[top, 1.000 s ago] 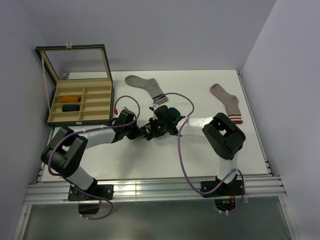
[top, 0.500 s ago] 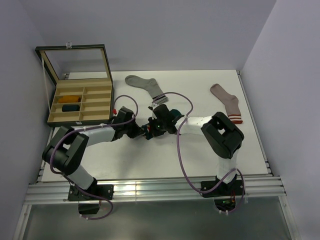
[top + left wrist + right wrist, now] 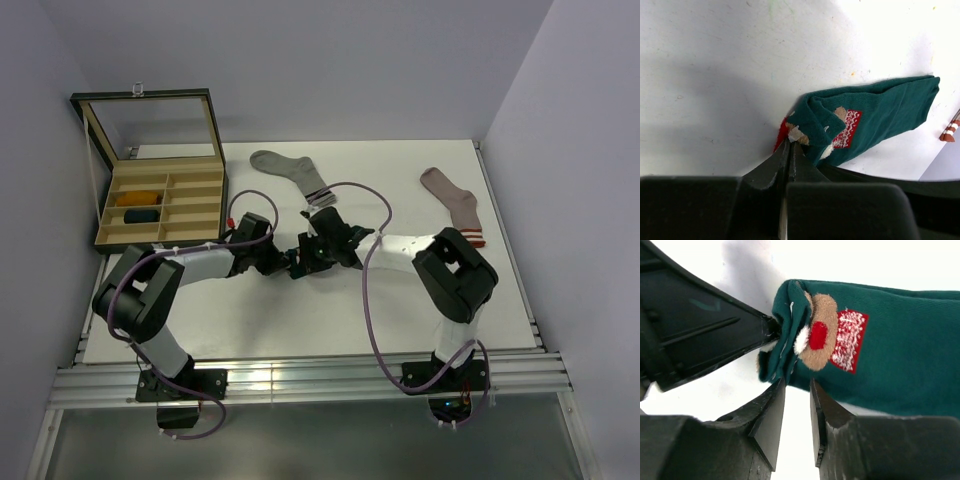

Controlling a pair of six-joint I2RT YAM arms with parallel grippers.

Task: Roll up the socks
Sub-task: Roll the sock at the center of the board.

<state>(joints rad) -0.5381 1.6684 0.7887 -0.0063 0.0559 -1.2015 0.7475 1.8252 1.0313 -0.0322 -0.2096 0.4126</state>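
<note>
Table [image 3: 400, 300]: white, carrying five socks, one box and both arms. Item one, teal sock [image 3: 880, 110]: lies near the middle of the table, a little toward the far edge, mostly flat, with one end folded over on itself. A red-and-white patch and a brown figure with a red spot show beside the fold. Left claw [image 3: 790, 142]: closed tight on the folded end of the teal sock, tips pinching a bit of pale and red fabric there, with the sock stretching away from it toward the right edge. Right claw [image 3: 797, 385]: jaws a little apart with bare table showing in the gap and nothing held, tips at the sock's edge just below the brown figure; whether they touch the fabric cannot be told. The two claws meet over the same end of the sock, close together. Item two, mustard sock [image 3: 140, 197]: rolled, in a left compartment of the box [image 3: 100, 215], which sits at the far left corner with its glazed lid [image 3: 145, 97] standing upright. Item three, navy sock [image 3: 142, 215]: rolled, in the compartment just nearer than the mustard one. Item four, grey sock [image 3: 285, 170]: unrolled, flat near the far edge, its dark-striped cuff pointing toward the claws. Item five, pink sock [image 3: 452, 200]: unrolled, flat toward the far right corner, with its red-striped cuff at the near end.
</note>
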